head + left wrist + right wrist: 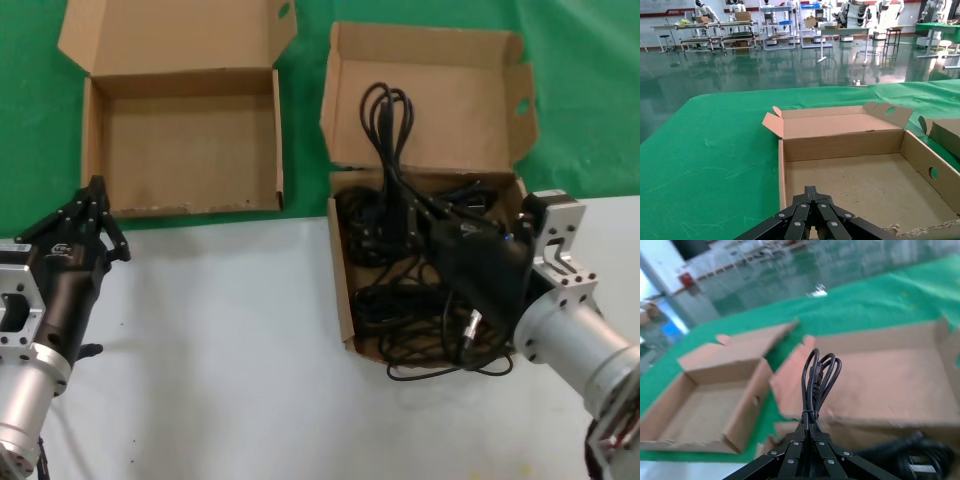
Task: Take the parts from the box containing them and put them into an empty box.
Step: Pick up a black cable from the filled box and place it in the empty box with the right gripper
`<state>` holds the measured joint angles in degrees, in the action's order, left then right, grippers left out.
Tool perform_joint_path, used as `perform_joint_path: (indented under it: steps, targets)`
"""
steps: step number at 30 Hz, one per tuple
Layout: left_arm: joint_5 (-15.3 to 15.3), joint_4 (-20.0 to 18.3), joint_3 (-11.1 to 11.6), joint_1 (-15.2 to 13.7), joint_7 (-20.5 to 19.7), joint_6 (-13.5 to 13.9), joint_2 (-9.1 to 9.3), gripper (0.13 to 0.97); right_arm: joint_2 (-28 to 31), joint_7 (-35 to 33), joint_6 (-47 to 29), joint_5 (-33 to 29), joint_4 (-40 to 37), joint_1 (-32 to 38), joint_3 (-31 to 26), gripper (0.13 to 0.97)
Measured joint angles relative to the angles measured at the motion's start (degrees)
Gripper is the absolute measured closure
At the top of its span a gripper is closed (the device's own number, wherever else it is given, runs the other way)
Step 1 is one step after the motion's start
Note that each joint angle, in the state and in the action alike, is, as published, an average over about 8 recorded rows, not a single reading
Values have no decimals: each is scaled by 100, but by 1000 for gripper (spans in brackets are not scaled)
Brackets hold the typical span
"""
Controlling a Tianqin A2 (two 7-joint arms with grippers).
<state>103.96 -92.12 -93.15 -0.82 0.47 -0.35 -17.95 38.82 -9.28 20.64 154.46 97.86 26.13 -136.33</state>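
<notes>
While the left gripper [92, 197] waits at the near left with its fingers drawn together, just before the near wall of the empty box [95, 130], nothing lies in that wide tray, whose flat lid splays away on the green cloth [30, 110]. To its right, near but apart, stands the box of cables [342, 290] with its lid folded back flat. Black coiled cables [400, 310] fill it, some spilling over its near edge onto the white table [230, 340]. The right gripper [392, 190] reaches in from the near right, clamped on one bundled cable [819, 375], whose loops stand up before the lid.
</notes>
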Motion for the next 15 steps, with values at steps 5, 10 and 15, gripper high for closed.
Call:
perform_joint_path:
  steps: [5,10,15]
  targets:
    - [0,0,0,0,0,0,0,952,203,-74,-307,-513,479,-199,205,934]
    - [0,0,0,0,0,0,0,952,240,-267,-966,-1435,827,-492,629,934]
    - [0,0,0,0,0,0,0,952,-58,-790,-1914,-2469,894,-827,1261,935]
